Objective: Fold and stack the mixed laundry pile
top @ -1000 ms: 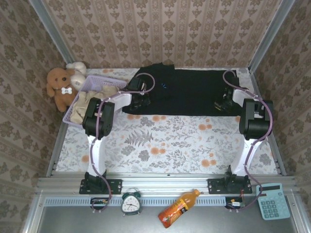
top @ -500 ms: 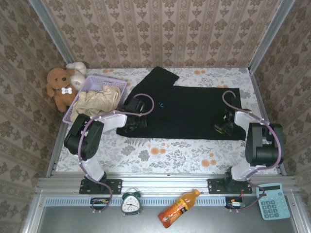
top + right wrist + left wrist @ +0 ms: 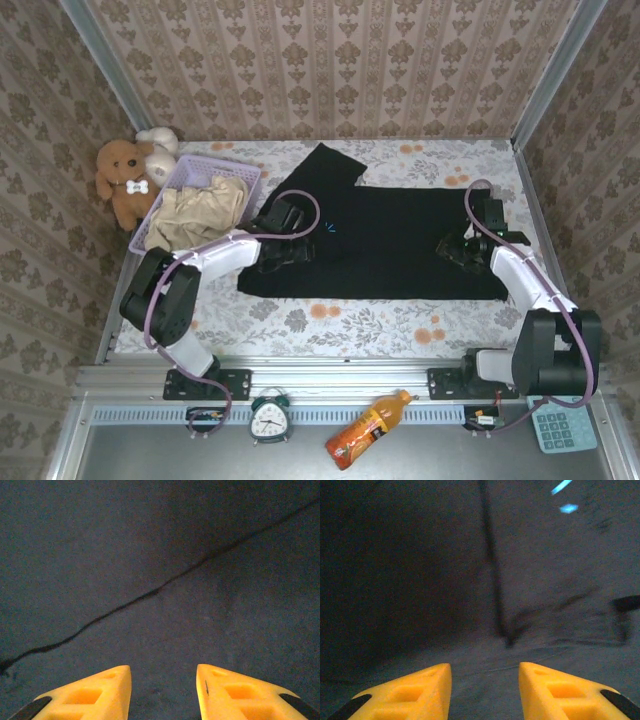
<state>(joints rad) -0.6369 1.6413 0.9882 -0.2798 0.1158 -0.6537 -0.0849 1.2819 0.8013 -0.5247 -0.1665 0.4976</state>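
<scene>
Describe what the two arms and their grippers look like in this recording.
The left arm and right arm have white links, bulky black joint housings and black bases. A lavender cable loops along each. The left gripper and right gripper carry wedge-shaped yellow-orange fingers with recessed pockets and black strips at the outer edges.

The black garment (image 3: pixel 390 240) lay spread flat on the floral table (image 3: pixel 340 320), one flap angled toward the back wall, with the left gripper (image 3: pixel 280 250) low over its left edge and the right gripper (image 3: pixel 456 248) near its right end, while the cream-beige garment (image 3: pixel 200 205) sat crumpled in the lavender basket (image 3: pixel 215 163) beside the teddy bears (image 3: pixel 122 175).
</scene>
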